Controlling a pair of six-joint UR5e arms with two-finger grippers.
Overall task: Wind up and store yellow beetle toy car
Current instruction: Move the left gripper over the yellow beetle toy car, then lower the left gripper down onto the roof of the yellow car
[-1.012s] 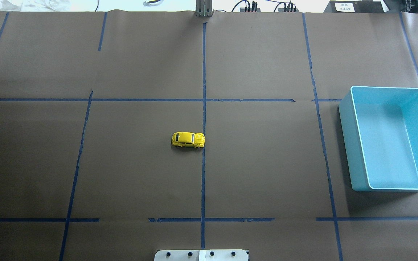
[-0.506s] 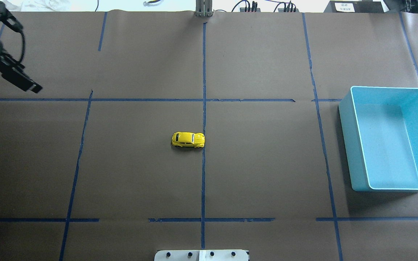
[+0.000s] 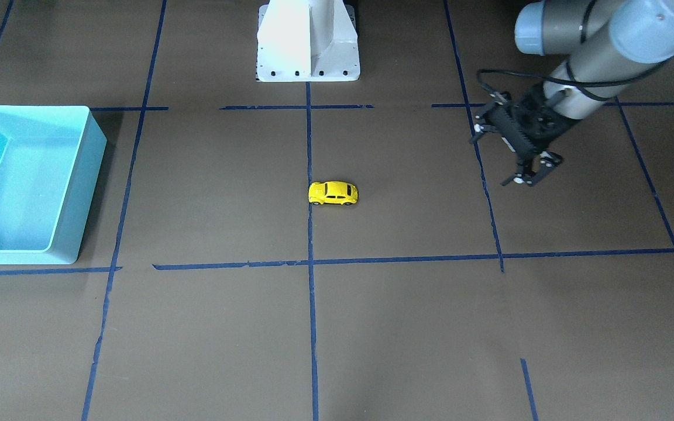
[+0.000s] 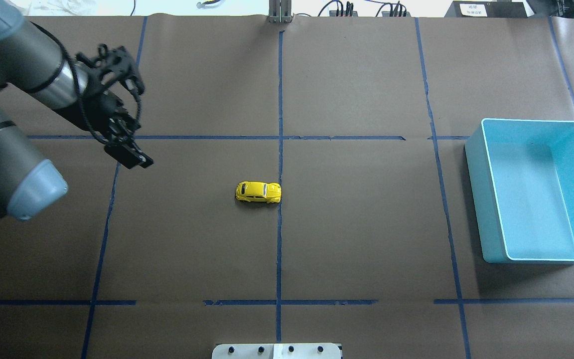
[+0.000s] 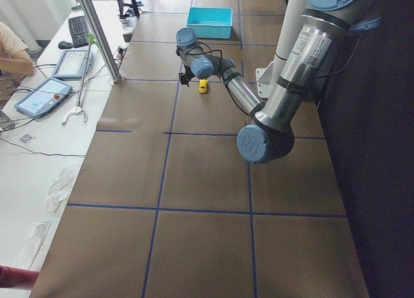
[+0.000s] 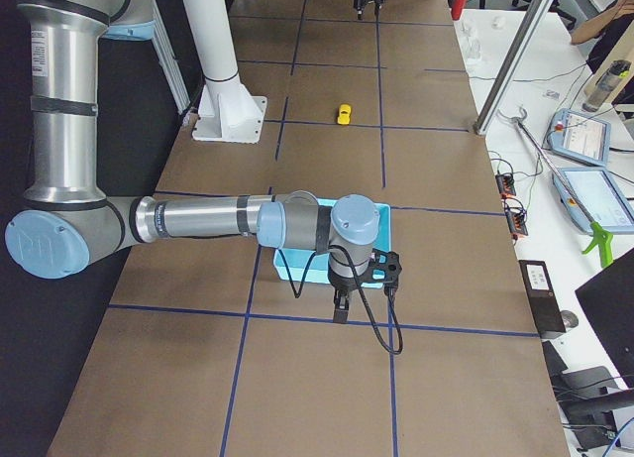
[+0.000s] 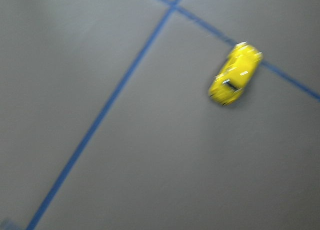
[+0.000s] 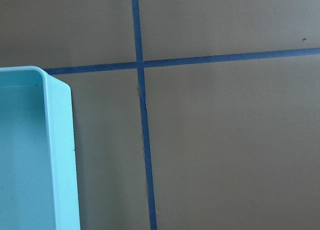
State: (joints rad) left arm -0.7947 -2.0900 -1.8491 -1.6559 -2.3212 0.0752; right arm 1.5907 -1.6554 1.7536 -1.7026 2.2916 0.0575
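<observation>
one yellow beetle toy car [image 4: 258, 192], one turquoise bin [image 4: 476, 199], two arms: left arm [image 4: 43, 80], right arm [image 6: 198, 219].

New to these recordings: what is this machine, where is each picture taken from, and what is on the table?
It is a robot with two jointed arms, each ending in a two-finger hand, at a table covered in brown paper with blue tape lines. Two pictures look down on it, from behind the robot and from across; two look along it from the ends; two come from wrist cameras. A small yellow toy car sits near the middle, and an empty turquoise bin stands on the robot's right. The left hand hovers away from the car, open and empty. The right hand hangs by the bin; whether it is open I cannot tell.
</observation>
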